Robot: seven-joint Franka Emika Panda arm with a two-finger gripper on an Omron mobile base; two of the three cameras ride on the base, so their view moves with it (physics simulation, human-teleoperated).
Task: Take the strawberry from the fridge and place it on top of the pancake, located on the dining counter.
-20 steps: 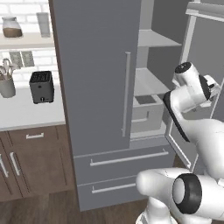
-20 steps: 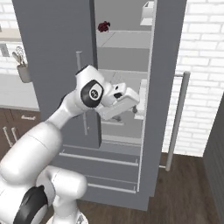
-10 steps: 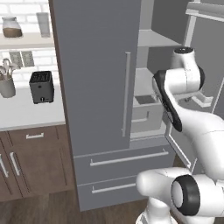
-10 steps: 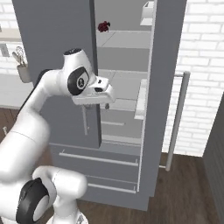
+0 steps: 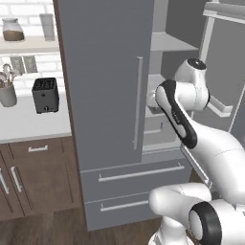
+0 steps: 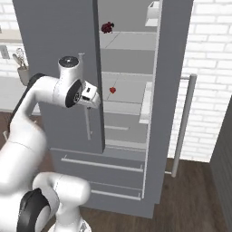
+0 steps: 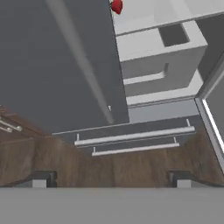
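The strawberry [image 6: 112,90] is a tiny bright red fruit on the middle shelf of the open fridge [image 6: 59,36]. In the hand view the strawberry [image 7: 116,6] peeks in at the top edge, beside the closed left door. My gripper [image 6: 94,100] hangs in front of that door's inner edge, left of the strawberry and apart from it. The hand looks downward; its fingertips [image 7: 41,178] stand wide apart, so my gripper [image 7: 111,178] is open and holds nothing. The pancake and the dining counter are out of view.
A darker maroon lumpy item [image 6: 107,27] lies on the upper shelf. The fridge's right door [image 6: 174,90] stands swung open, with a long bar handle [image 6: 183,122]. Two drawers [image 7: 133,135] sit below. A wall counter [image 5: 28,124] at left holds a black toaster [image 5: 45,94].
The hand has swung away from the open right door and moved left, to in front of the closed door's edge. The elbow has risen. The jaws stayed open.
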